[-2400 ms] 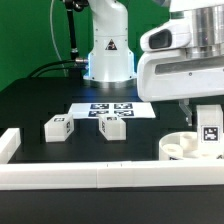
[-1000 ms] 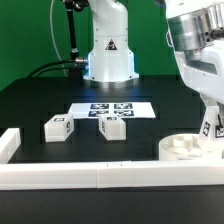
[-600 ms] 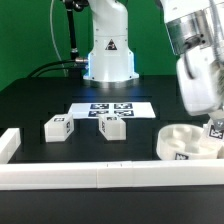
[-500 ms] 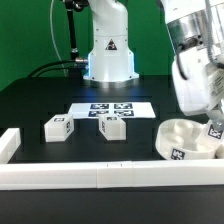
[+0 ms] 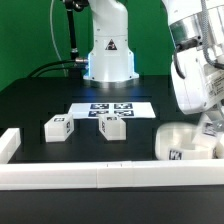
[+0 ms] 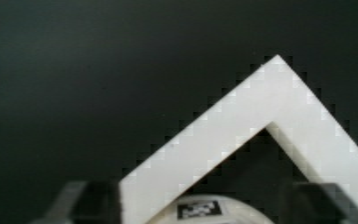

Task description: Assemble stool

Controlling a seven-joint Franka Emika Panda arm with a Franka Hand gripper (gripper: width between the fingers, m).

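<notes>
Around: two loose legs stand on the black surface (image 5: 40,100). The first leg (image 5: 57,128) is toward the exterior view's left. The second leg (image 5: 112,126) is just in front of the marker board (image 5: 112,109). Each leg carries a square tag.
Behind: the robot base (image 5: 108,55) rises beyond the marker board, against a green backdrop.
In the way: the white arm (image 5: 195,60) hangs over the exterior view's right side and hides the claw in that view.
Seat: the round white seat (image 5: 185,146) is at the exterior view's right, just behind the front rail (image 5: 90,176). It is tilted so that a face bearing a seat tag (image 5: 176,155) turns toward the camera.
Seat to claw: in the wrist view a sliver of the seat (image 6: 202,210) with its tag shows directly under the claw (image 6: 194,203), between the two blurred fingers (image 6: 69,200).
Claw state: the fingers stand apart, one on each side of a third leg set in the seat. They grip this leg.
Edges: the front rail runs along the near side, and a short side rail (image 5: 10,143) closes the exterior view's left end. The wrist view shows a rail corner (image 6: 247,115) close beyond the seat.
Open room: bare surface lies between the second leg and the seat, and outside the rail corner.
</notes>
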